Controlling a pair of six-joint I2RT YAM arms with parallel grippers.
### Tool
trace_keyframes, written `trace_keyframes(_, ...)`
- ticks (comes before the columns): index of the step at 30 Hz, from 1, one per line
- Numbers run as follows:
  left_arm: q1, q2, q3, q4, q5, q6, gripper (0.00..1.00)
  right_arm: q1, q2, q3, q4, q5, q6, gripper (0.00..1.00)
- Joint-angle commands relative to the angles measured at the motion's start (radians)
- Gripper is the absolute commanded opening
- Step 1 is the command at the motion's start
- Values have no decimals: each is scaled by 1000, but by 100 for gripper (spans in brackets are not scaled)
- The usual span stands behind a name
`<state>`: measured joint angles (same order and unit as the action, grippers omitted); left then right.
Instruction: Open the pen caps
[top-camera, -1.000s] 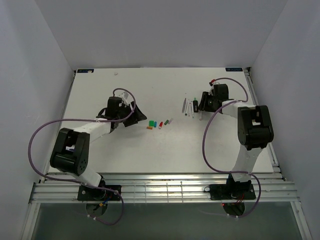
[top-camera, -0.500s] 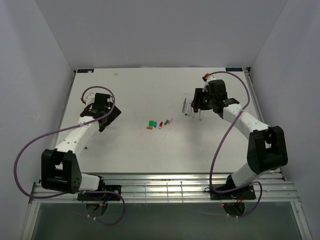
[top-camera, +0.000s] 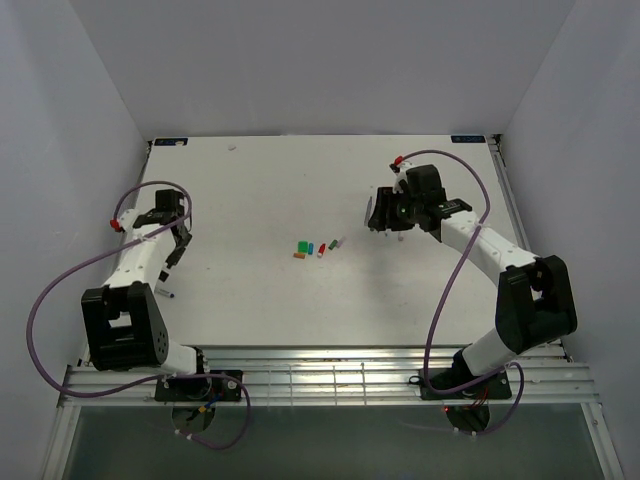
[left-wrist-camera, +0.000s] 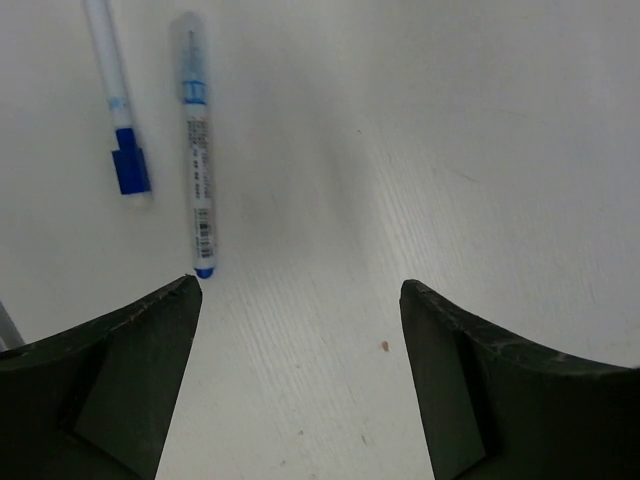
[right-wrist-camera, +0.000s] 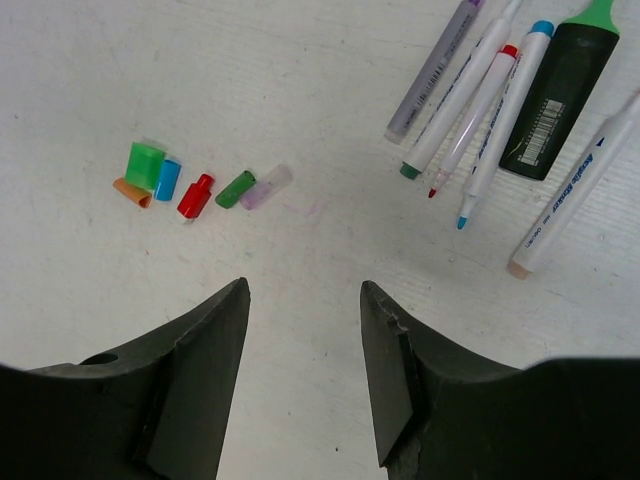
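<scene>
Green, orange, blue, red and clear pen caps (right-wrist-camera: 195, 195) are lying clustered; left gripper (left-wrist-camera: 300, 288) and right gripper (right-wrist-camera: 303, 288) are gaping, empty.

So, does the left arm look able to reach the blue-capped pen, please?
Probably yes: the left gripper is open over the table, and the blue-capped pen lies just ahead, nothing covering it. A second pen lies close beside it.

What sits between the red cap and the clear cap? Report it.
A dark green cap lies between the red cap and the clear cap; the right wrist view shows it.
</scene>
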<state>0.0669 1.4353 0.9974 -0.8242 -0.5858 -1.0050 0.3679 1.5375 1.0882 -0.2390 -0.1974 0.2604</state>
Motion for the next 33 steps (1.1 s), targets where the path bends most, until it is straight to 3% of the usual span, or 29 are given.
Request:
trace_keyframes(1, 60, -9, -11, 42, -55, 42, 91, 5, -40, -20, -23, -1, -16, 54)
trace_keyframes(10, 177, 10, -49, 132, -23, 106, 85, 5, -37, -31, -16, -23, -16, 54)
trace_keyframes(33, 206, 158, -140, 273, 55, 54, 84, 5, -19, -43, 21, -56, -39, 53)
